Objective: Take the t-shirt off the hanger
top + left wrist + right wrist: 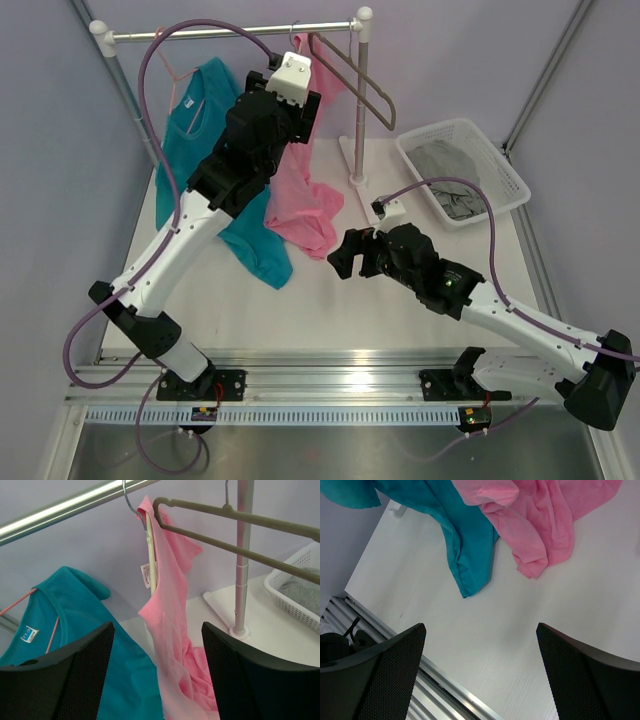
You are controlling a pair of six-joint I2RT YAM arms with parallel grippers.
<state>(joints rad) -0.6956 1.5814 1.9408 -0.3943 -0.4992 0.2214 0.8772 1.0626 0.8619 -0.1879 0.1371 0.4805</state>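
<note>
Left arm up at the rail, nothing grabbed
Top: pink t-shirt hangs, hem on table. Left wrist: left gripper released, t-shirt on cream hanger. Right wrist: right gripper released over table.

Walls: plain pale lavender-grey panels behind and at both sides.
Tabletop: white and matt, with an aluminium track along the near edge.
Rack: metal rail across the back, on a white-footed post.
Light: even, with soft shadows.
</note>
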